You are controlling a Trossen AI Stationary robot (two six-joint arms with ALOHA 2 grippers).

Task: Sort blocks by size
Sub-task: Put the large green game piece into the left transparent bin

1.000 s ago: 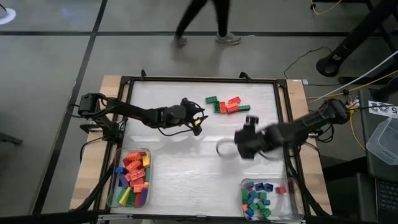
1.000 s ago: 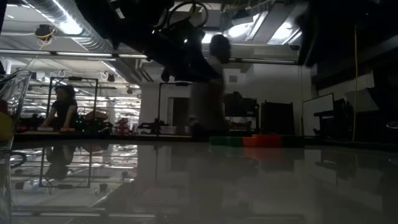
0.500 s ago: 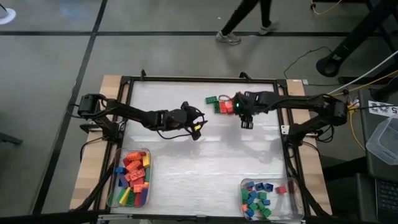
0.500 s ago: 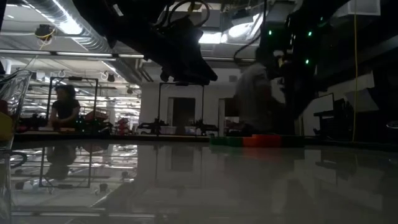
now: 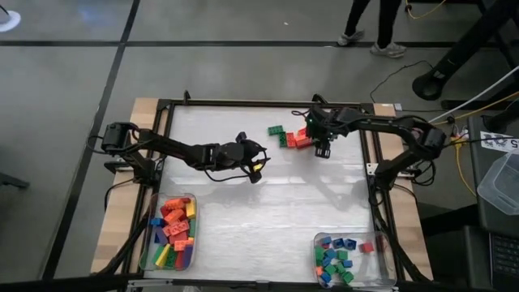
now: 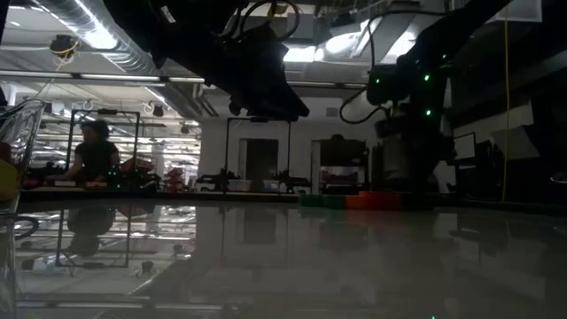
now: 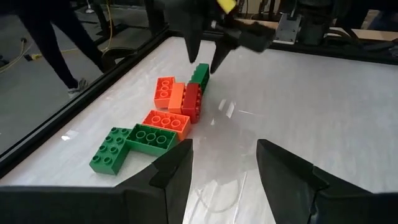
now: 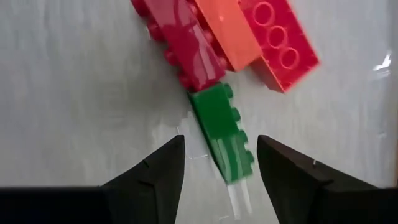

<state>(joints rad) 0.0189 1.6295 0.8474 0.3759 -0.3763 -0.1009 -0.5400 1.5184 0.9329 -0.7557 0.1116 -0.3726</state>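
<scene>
A cluster of blocks (image 5: 292, 136) lies flat on the white table near its far edge: green, orange and red ones (image 7: 166, 121). My right gripper (image 5: 319, 146) hangs over the cluster's right end, pointing down and open. Its fingers stand on either side of a long green block (image 8: 222, 140) without touching it; the left wrist view also shows this gripper (image 7: 204, 62) just above that green block (image 7: 200, 76). My left gripper (image 5: 259, 165) waits open left of the cluster, near the table's middle, with nothing between its fingers (image 7: 224, 152).
A clear tray (image 5: 191, 243) at the near left holds several long blocks. Another clear tray (image 5: 381, 258) at the near right holds several small ones. A black frame (image 5: 259, 103) rims the table. A person's legs (image 5: 369, 20) show beyond the far edge.
My right gripper has swung from the table's right middle toward the far edge, over the block cluster, and has tipped to point down and sunk. The person beyond the far edge has walked to the right. The blocks lie as before.
</scene>
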